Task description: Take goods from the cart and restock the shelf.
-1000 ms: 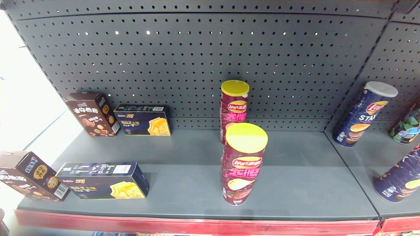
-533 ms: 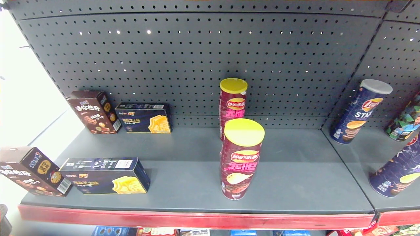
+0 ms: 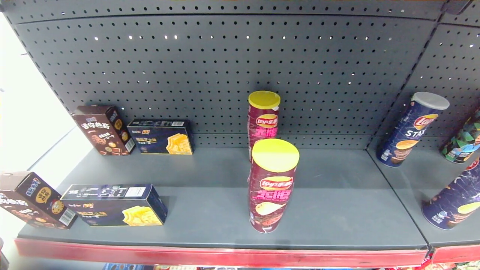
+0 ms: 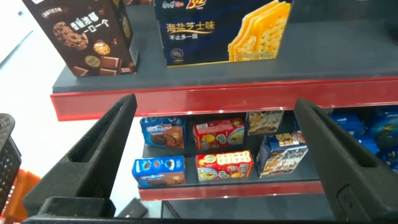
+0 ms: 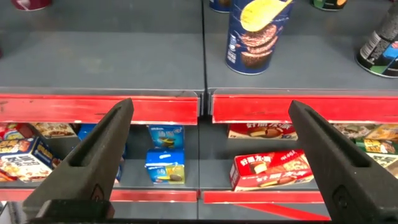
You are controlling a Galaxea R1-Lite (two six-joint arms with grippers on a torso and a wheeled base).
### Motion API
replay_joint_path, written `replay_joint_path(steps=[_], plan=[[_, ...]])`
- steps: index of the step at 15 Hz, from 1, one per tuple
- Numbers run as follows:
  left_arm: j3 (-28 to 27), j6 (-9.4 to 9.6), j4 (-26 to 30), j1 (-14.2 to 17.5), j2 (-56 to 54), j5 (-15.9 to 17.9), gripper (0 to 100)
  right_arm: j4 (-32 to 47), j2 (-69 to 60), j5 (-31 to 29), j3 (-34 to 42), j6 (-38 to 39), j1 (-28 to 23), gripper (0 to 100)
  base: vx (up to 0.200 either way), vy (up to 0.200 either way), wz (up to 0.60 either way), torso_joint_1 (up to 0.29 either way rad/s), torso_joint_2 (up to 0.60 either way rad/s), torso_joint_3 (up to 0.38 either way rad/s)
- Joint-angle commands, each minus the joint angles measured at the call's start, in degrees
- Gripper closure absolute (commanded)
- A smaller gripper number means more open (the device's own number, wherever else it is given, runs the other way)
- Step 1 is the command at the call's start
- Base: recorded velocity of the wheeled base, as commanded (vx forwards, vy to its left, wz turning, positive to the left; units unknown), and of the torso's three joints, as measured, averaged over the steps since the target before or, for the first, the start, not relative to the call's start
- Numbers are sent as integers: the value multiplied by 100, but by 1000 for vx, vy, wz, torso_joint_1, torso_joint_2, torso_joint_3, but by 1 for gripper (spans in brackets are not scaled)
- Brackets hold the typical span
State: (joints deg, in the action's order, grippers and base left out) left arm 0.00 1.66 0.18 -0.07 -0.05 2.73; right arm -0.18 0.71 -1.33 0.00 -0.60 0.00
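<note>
The grey shelf point(image 3: 337, 202) with its red front edge holds two upright maroon chip cans with yellow lids, one at the front point(image 3: 272, 187) and one at the back point(image 3: 262, 116). At its left are two dark blue cracker boxes point(image 3: 112, 205) point(image 3: 161, 137) and two brown cookie boxes point(image 3: 32, 200) point(image 3: 103, 129). My left gripper point(image 4: 214, 165) is open and holds nothing, below and in front of the red edge point(image 4: 249, 96), under the front cracker box point(image 4: 224, 31). My right gripper point(image 5: 208, 165) is open and holds nothing, before the neighbouring bay's blue can point(image 5: 255, 34).
Blue chip cans point(image 3: 410, 129) point(image 3: 452, 202) stand in the bay to the right. The perforated back panel point(image 3: 225, 67) closes the shelf behind. A lower shelf carries small snack boxes point(image 4: 217, 149) point(image 5: 270, 171). Bare shelf floor lies between the boxes and the maroon cans.
The head view has shifted a little, so the camera moved. The goods on the shelf keep their places relative to one another.
</note>
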Motion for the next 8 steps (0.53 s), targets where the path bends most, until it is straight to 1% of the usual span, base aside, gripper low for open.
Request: replay_joint_path(steps=[1, 2, 8], plan=[[0, 1, -1, -1, 5, -1, 0, 1, 17, 1, 0, -2, 0, 0, 0, 0, 0, 0, 0, 0], [0, -8, -1, -1, 5, -1, 0, -8, 17, 1, 0, -2, 0, 0, -200, 0, 0, 7, 2, 2], [0, 19, -1, -10, 5, 8, 0, 1, 17, 1, 0, -2, 0, 0, 0, 0, 0, 0, 0, 0]])
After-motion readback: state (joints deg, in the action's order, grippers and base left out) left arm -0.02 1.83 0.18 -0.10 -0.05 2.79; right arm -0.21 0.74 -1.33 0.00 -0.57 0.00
